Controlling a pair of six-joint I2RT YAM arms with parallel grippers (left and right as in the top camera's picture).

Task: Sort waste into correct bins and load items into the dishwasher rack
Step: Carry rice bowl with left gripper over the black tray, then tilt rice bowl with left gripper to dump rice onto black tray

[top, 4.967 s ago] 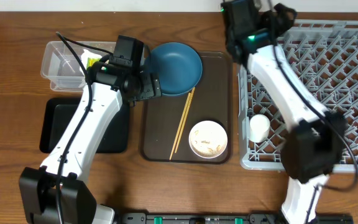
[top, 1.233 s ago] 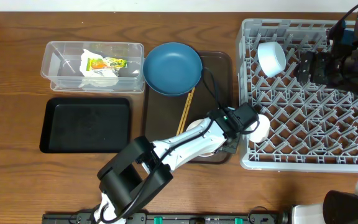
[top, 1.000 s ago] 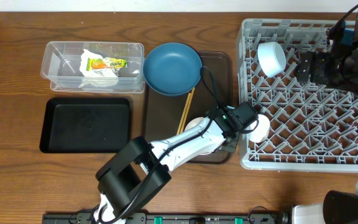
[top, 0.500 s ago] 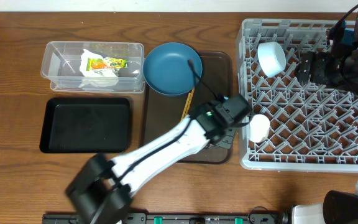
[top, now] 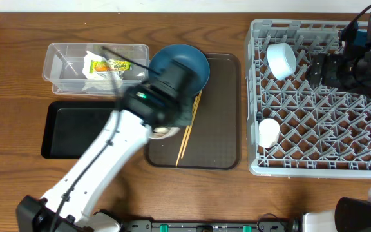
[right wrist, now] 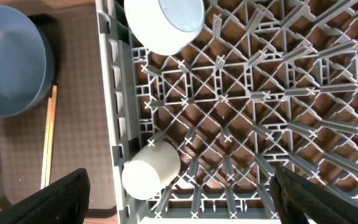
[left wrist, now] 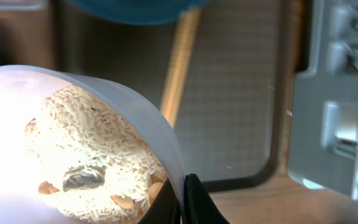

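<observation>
The left arm, smeared by motion blur from overhead, hides the left side of the dark brown tray (top: 218, 129) and part of the dark blue plate (top: 195, 61) at the tray's far-left corner. The left pincer (left wrist: 183, 198) is clenched on the white bowl (left wrist: 73, 112), whose rim runs down between its fingers, over the tray's left edge; from above only a sliver of the bowl shows. Rice scraps (left wrist: 92, 143) and a few darker bits lie inside, hard to make out under glare. The wooden chopsticks (top: 189, 125) lie on the tray just right of the bowl, their far ends hidden.

Left of the tray, the clear tub (top: 60, 64) holds crumpled tissue (top: 98, 78) and a snack wrapper (top: 108, 65), its print too small to read; the black tub (top: 76, 132) sits nearer.

Right of the tray stands the dishwasher rack (top: 321, 129), partly covered by the right arm, carrying the light blue bowl (top: 281, 60) and the small white cup (top: 268, 132) along the side nearest the tray. The right pincer (right wrist: 180, 196) hangs spread wide above the rack, gripping nothing.
</observation>
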